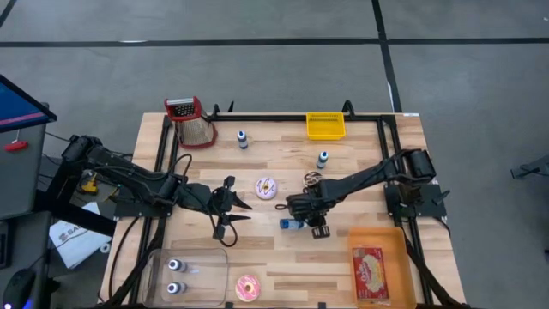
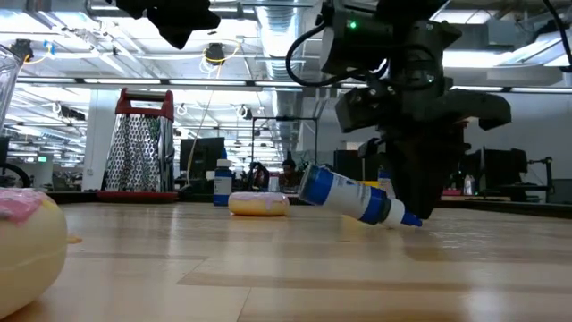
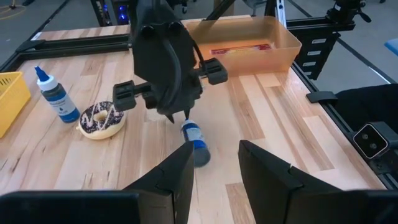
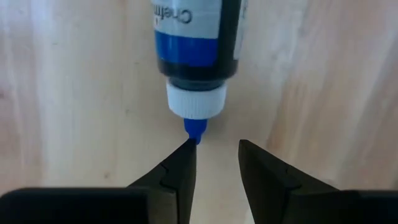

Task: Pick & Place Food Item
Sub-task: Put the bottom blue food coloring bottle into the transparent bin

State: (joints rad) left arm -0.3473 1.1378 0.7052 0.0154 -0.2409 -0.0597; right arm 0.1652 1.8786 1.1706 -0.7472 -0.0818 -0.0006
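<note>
A small blue-labelled bottle (image 1: 292, 224) lay on its side near the middle of the wooden bench (image 1: 343, 172), its blue nozzle toward the right gripper (image 1: 319, 228), which pointed down just over the nozzle end. In the right wrist view the gripper's fingers stood apart with a gap between them, one fingertip (image 4: 184, 155) at the tip of the nozzle, nothing pinched. The left gripper (image 1: 230, 206) hung over the bench beside the bottle, its two fingers spread and empty. A lilac-iced doughnut (image 1: 267, 187) sat just beyond the bottle, between the two arms. A pink-iced doughnut (image 1: 248, 287) rested at the near edge beside a clear tray (image 1: 210, 257) holding two small bottles (image 1: 176, 276). An orange bin (image 1: 399, 257) at the right held a red packet (image 1: 370, 273). Along the far side stood a red-handled grater (image 1: 192, 122), a yellow basket (image 1: 326, 126) and two upright dropper bottles (image 1: 243, 139).
</note>
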